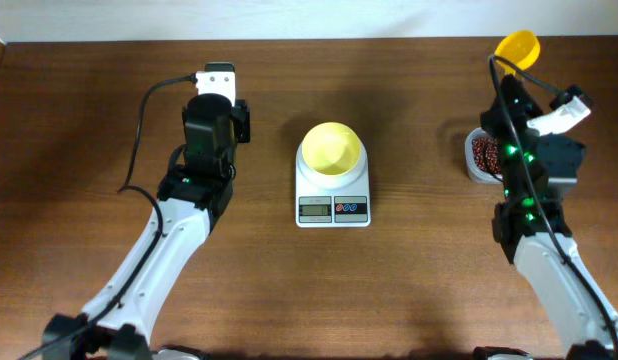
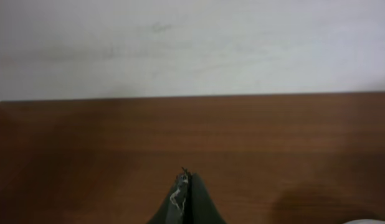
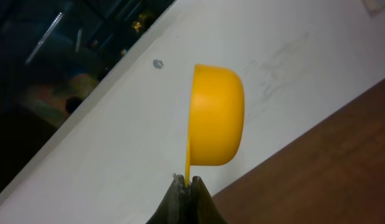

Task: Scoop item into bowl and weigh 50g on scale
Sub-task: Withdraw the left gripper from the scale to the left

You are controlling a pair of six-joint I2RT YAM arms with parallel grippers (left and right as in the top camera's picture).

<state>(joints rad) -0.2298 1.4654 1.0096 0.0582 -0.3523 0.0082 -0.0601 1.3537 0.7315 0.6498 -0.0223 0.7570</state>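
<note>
The right gripper point(image 3: 187, 182) is clamping the scoop point(image 3: 217, 115) by its handle, cup tipped sideways. The left gripper point(image 2: 185, 180) is hovering, fingers together, empty. The bowl point(image 1: 332, 150) is sitting on the scale point(image 1: 333, 208); the beans point(image 1: 482, 153) are lying in the tub point(image 1: 472, 173).

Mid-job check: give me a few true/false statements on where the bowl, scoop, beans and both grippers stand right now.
1. The bowl sits on the scale. True.
2. The bowl holds beans. False: it looks empty; the beans are in the tub.
3. The right gripper holds the scoop. True.
4. The left gripper grips the bowl. False: it is shut on nothing, off to the left of the scale.
5. The scoop is dipped in the tub. False: it is held apart from the tub, farther back.
</note>
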